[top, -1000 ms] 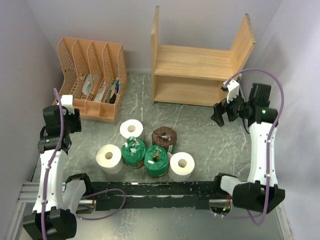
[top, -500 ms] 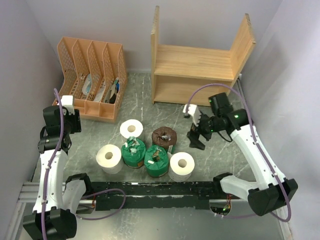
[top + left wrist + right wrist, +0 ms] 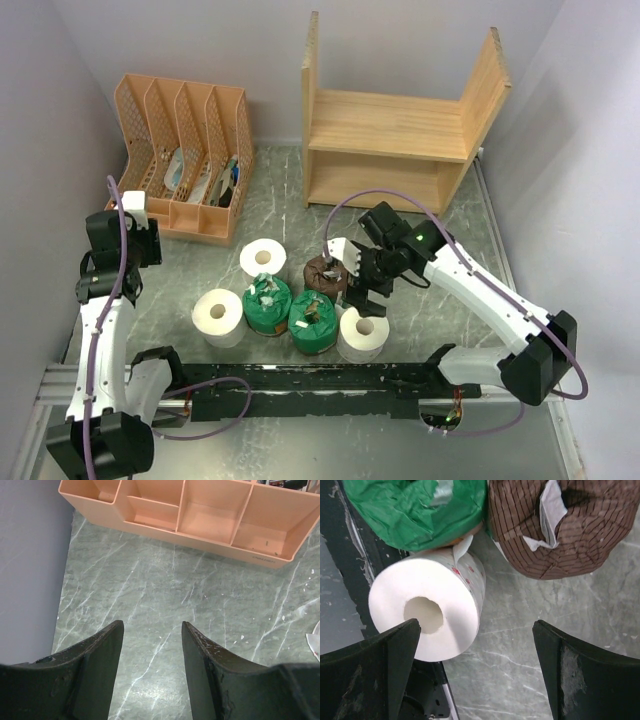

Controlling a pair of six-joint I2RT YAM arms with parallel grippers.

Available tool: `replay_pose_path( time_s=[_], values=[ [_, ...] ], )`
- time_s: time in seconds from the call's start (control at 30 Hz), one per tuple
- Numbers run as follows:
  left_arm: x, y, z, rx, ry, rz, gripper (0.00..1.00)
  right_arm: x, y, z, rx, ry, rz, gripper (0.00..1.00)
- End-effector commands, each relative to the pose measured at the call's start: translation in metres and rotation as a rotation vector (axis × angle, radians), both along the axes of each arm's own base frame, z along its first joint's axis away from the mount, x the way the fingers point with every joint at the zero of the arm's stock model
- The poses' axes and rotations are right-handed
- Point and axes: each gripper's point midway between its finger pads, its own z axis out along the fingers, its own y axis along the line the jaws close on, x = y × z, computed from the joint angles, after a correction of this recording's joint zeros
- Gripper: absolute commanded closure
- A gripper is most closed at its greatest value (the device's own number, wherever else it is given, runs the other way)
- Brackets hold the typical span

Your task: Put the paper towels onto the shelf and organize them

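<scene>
Six paper towel rolls stand in a cluster at mid-table. The three white ones are at the back (image 3: 263, 258), the left (image 3: 218, 316) and the front right (image 3: 363, 332). Two green-wrapped rolls (image 3: 265, 303) (image 3: 313, 320) stand between them, and the brown-ended roll (image 3: 325, 272) is behind. My right gripper (image 3: 362, 292) is open and empty, hovering over the front-right white roll (image 3: 430, 610), next to the brown-ended roll (image 3: 560, 525). My left gripper (image 3: 151, 625) is open and empty over bare table at the far left. The wooden shelf (image 3: 390, 150) at the back holds nothing.
An orange slotted file organizer (image 3: 185, 160) with papers stands back left; its base shows in the left wrist view (image 3: 200, 515). A black rail (image 3: 300, 378) runs along the near edge, right in front of the front rolls. Grey walls close in on both sides.
My right arm has swung from beside the shelf's lower right to the left and forward, and now hangs over the front-right white roll. The left arm has not moved.
</scene>
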Motion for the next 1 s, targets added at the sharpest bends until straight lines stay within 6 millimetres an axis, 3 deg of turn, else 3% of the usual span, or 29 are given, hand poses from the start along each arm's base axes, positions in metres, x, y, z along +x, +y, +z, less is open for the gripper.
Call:
replay_pose_path(
  time_s=[0.0,0.27,0.63,0.83,0.97],
  values=[
    [0.000,0.004,0.004,-0.002,-0.020,0.016,0.38,-0.003,-0.008,-0.015,-0.059,-0.002,-0.014,0.03],
    [-0.001,0.004,0.005,0.000,-0.024,0.013,0.38,-0.005,-0.019,-0.041,-0.098,-0.041,-0.038,0.03],
    [-0.002,0.004,0.007,0.002,-0.033,0.014,0.39,0.003,-0.014,-0.053,-0.119,-0.054,-0.025,0.03],
    [-0.003,0.005,0.008,0.002,-0.040,0.019,0.38,-0.008,-0.012,-0.066,-0.161,0.046,0.030,0.11],
    [-0.002,0.006,0.007,-0.001,-0.035,0.025,0.38,-0.011,-0.010,-0.069,-0.170,0.067,0.049,0.22]
  ],
)
